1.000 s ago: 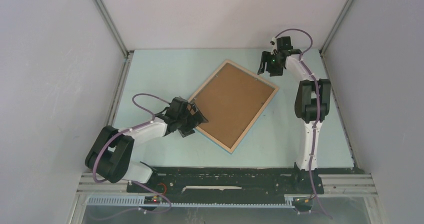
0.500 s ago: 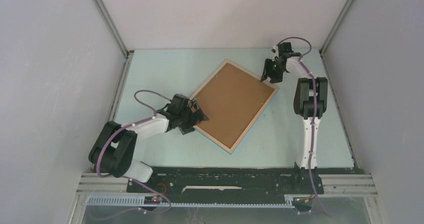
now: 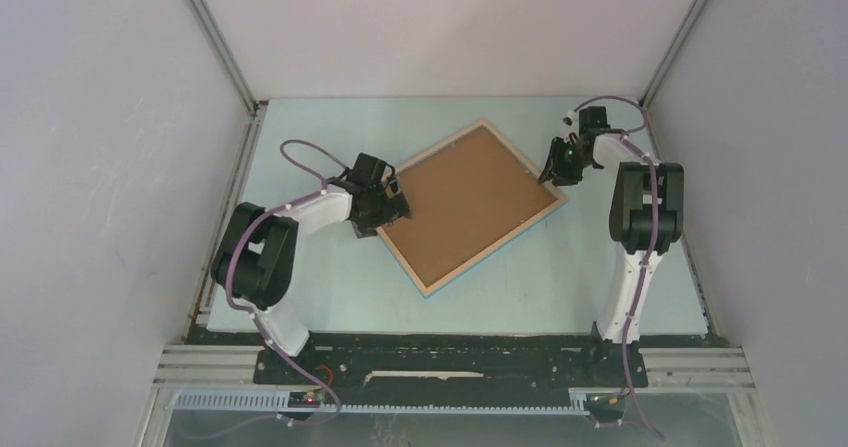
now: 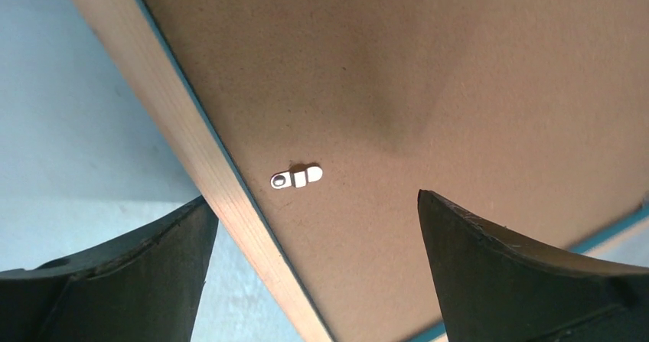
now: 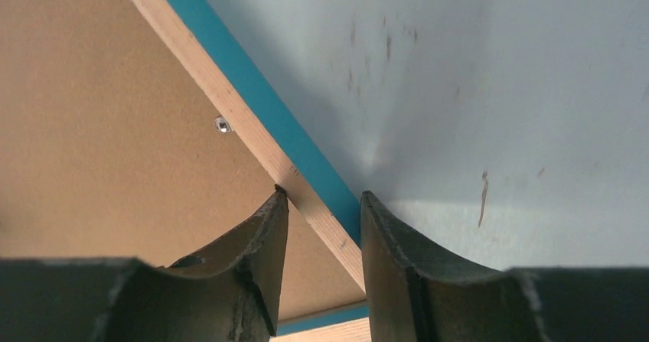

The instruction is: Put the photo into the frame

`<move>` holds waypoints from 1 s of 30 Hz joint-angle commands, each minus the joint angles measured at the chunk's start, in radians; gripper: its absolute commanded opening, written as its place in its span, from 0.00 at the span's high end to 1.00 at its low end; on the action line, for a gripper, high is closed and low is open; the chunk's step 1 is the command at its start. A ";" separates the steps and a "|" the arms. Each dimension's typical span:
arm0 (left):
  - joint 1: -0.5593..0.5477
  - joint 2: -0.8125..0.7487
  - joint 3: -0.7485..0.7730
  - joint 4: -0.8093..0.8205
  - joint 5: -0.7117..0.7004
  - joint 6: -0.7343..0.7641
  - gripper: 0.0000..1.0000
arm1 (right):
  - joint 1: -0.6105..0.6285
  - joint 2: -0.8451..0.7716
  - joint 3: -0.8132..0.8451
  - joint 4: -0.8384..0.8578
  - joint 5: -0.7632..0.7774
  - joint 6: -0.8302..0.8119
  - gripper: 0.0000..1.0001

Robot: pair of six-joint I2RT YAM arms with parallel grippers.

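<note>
Left pincer (image 4: 314, 204) gapes wide over the frame (image 4: 174, 128); right pincer (image 5: 323, 197) straddles its rim, grip unclear.

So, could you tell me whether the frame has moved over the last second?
Yes. The frame has turned clockwise in the overhead view: against the table's back edge, its far corner slid right and its near corner swung left.

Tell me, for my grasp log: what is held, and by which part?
The right end effector pinches the frame by its side rail; the left end effector holds nothing.
</note>
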 commanded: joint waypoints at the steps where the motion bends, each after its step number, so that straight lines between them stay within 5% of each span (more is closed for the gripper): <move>1: -0.001 0.038 0.141 0.043 -0.091 0.106 0.01 | -0.010 -0.074 -0.083 -0.099 -0.104 0.005 0.56; 11: 0.061 0.073 0.207 -0.076 -0.083 0.224 0.00 | -0.021 -0.258 -0.178 -0.185 -0.093 -0.111 0.38; 17: 0.082 0.002 0.181 -0.146 -0.136 0.181 0.00 | -0.022 -0.307 -0.176 -0.113 0.196 -0.060 0.25; 22: 0.081 -0.029 0.176 -0.232 -0.075 0.079 0.00 | -0.006 -0.234 -0.105 -0.013 0.110 -0.006 0.23; 30: 0.088 -0.188 0.039 -0.204 -0.051 -0.153 0.00 | 0.121 -0.030 0.171 -0.100 0.198 -0.027 0.24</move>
